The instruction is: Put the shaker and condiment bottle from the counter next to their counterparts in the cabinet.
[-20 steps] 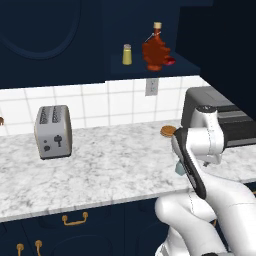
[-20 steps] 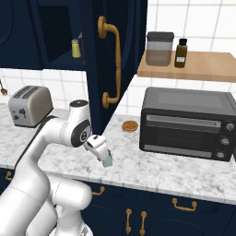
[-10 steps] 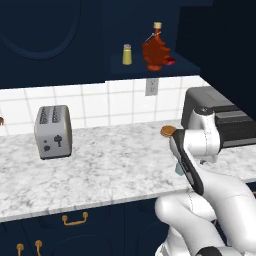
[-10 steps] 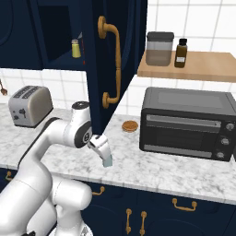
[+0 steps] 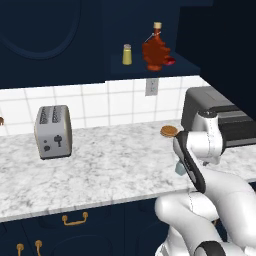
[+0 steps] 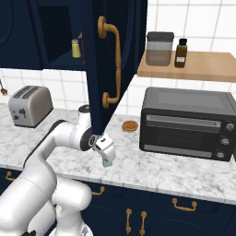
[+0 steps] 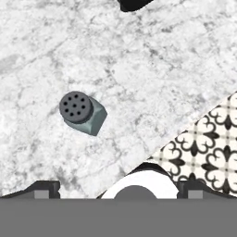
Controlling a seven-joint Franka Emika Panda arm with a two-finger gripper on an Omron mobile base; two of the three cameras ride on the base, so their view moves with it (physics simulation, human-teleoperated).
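With the condiment bottle (image 5: 156, 50) already in the cabinet (image 5: 150, 70), the hand (image 6: 107, 158), fingers spread and empty, hovered over the shaker (image 7: 82, 112) near the worktop's (image 5: 100, 170) front edge, needing to descend and close.

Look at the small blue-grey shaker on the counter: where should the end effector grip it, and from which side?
Probably from straight above. The shaker stands upright on the counter, its dark perforated cap facing the hand camera. The open end effector could descend and close across the pale body just under the cap.
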